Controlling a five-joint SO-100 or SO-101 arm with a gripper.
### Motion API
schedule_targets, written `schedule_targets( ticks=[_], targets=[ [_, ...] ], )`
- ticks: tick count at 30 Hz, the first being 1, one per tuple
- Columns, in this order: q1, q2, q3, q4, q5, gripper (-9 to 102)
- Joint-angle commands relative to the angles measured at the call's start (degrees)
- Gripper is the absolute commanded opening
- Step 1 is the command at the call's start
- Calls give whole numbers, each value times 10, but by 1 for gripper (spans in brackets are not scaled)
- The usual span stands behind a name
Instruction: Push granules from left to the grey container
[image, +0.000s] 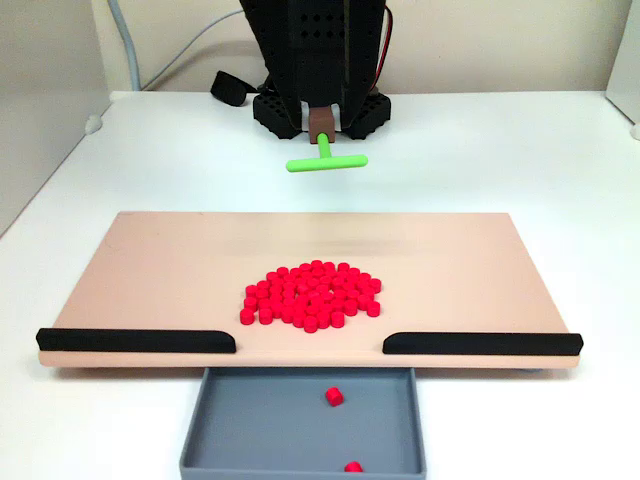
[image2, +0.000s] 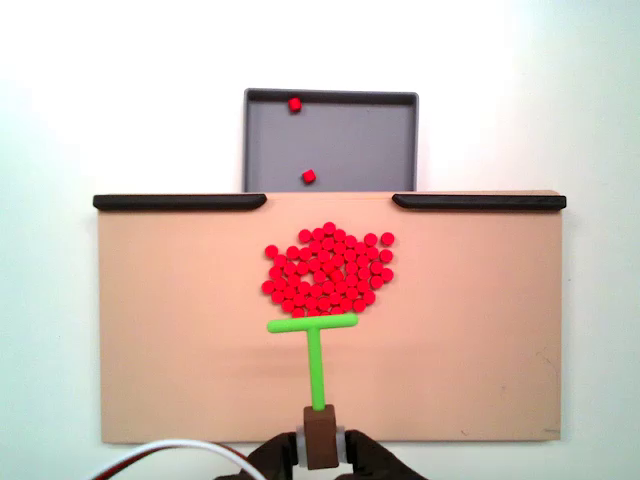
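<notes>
A heap of red granules (image: 312, 295) (image2: 328, 268) lies mid-board on the tan board (image: 150, 260) (image2: 180, 330). Two more granules sit inside the grey container (image: 260, 420) (image2: 360, 130), which adjoins the board at the gap between the black strips. My gripper (image: 322, 120) (image2: 320, 445) is shut on a brown block that carries the green T-shaped stick (image: 326, 160) (image2: 314, 355). From above, the stick's crossbar appears just at the heap's edge on the side away from the container. From the front, it hangs in the air beyond the board's far edge.
Two long black strips (image: 135, 340) (image: 480, 343) (image2: 180, 201) (image2: 480, 201) line the board's edge on either side of the container's opening. The arm's black base (image: 320, 60) stands behind the board. White table surrounds everything.
</notes>
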Motion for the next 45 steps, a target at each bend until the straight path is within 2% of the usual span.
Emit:
schedule_targets(
  ticks=[1,45],
  targets=[
    [-3,8,-7,-3,4,0],
    [-12,22,-4,-2,33,0]
  ],
)
